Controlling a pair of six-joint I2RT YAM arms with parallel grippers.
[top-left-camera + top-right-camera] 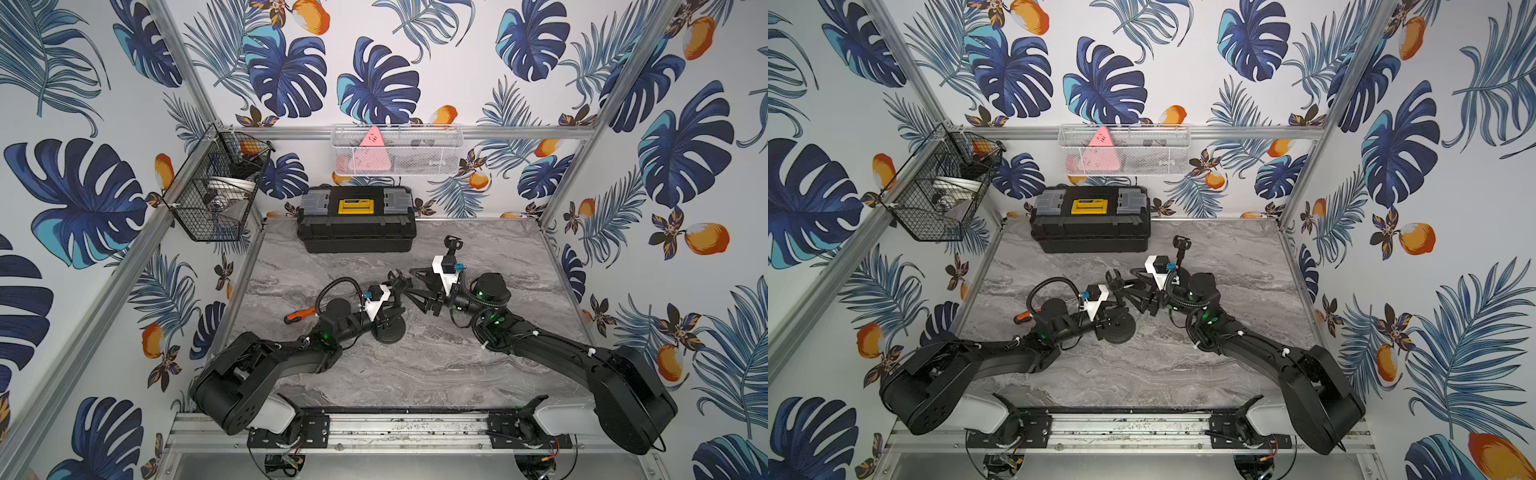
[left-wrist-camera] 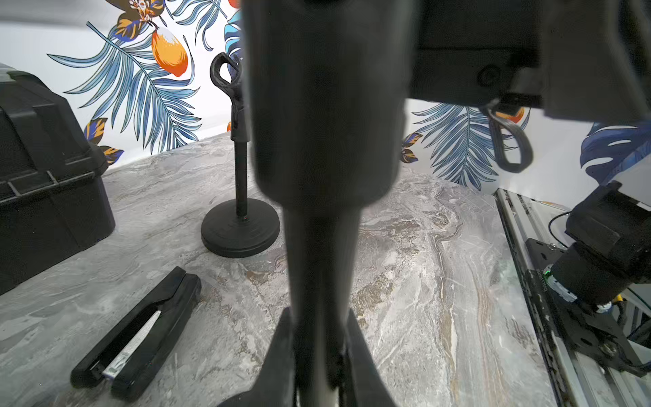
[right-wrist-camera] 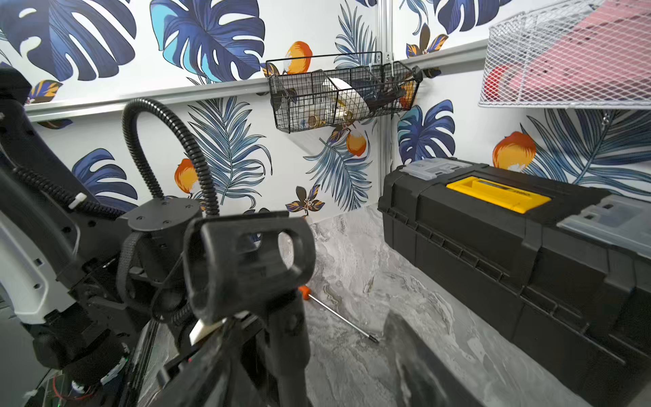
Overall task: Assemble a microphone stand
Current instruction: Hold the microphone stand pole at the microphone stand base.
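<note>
On marble table [image 1: 415,374]: two microphone stands. Far stand [image 2: 241,169] upright at right; held stand [image 1: 389,330] centre, pole [image 2: 318,246] pinched by left gripper [image 2: 318,324]. Right gripper [image 1: 417,291] spread at its clip [image 3: 246,260]. One toolbox [image 1: 356,232], one screwdriver [image 1: 299,314]; latch [image 1: 355,206] writing unreadable.

A black toolbox [image 1: 356,220] stands at the worktop's [image 1: 415,374] back, an orange-handled screwdriver [image 1: 299,314] lies left, a black basket [image 1: 216,187] and white basket [image 1: 397,151] hang above.

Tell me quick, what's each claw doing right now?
Left gripper: closed on the stand's pole.
Right gripper: open, at the mic clip, not gripping it.
</note>
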